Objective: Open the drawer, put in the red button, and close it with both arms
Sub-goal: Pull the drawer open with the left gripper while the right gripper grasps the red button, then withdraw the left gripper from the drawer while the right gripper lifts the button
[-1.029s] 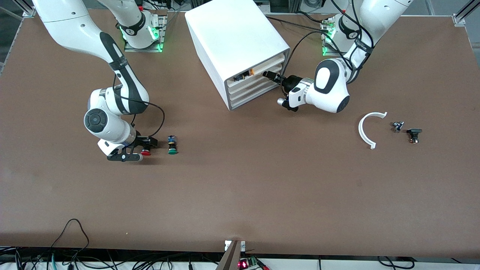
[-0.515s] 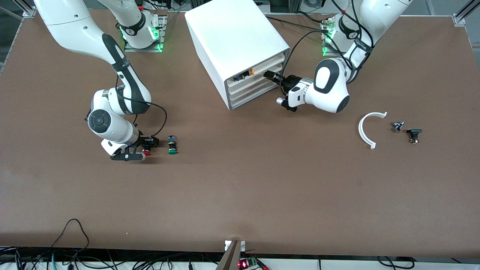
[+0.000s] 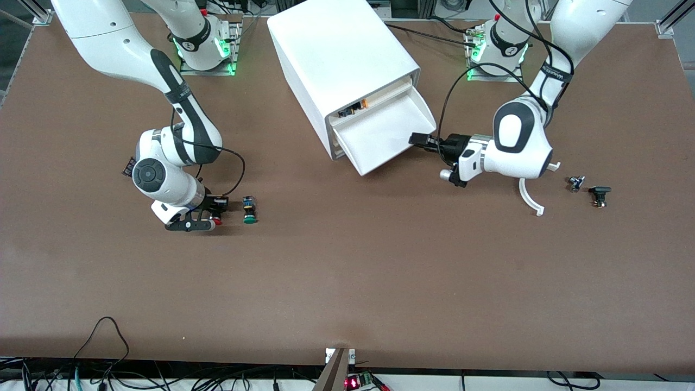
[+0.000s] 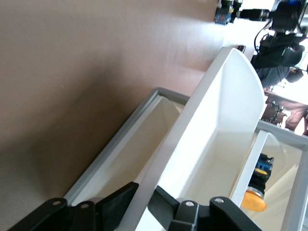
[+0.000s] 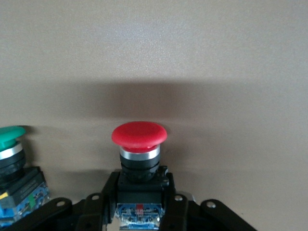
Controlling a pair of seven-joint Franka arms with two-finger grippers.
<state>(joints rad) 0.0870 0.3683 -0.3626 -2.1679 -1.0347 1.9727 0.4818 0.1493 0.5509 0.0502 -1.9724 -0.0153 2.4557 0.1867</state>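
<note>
The drawer (image 3: 388, 133) stands pulled out of the white cabinet (image 3: 336, 54), below the tier with the orange-and-black piece (image 3: 355, 107). My left gripper (image 3: 415, 139) is shut on the drawer's front lip; in the left wrist view the lip (image 4: 163, 163) runs between the two pads of the left gripper (image 4: 144, 202), and the drawer's inside (image 4: 216, 130) shows bare. My right gripper (image 3: 214, 209) is closing on the black body of the red button (image 3: 216, 220), low at the table toward the right arm's end. In the right wrist view the red cap (image 5: 139, 134) points away from the right gripper (image 5: 142, 192).
The green-capped button (image 3: 249, 210) lies right beside the red one, also in the right wrist view (image 5: 10, 137). A white curved piece (image 3: 529, 198) and two small dark parts (image 3: 575, 183) (image 3: 599, 194) lie toward the left arm's end, near the left arm's wrist.
My left gripper has drawn the drawer out of the cabinet, moving toward the front camera and the left arm's end. My right gripper has shifted slightly and begun closing on the red button.
</note>
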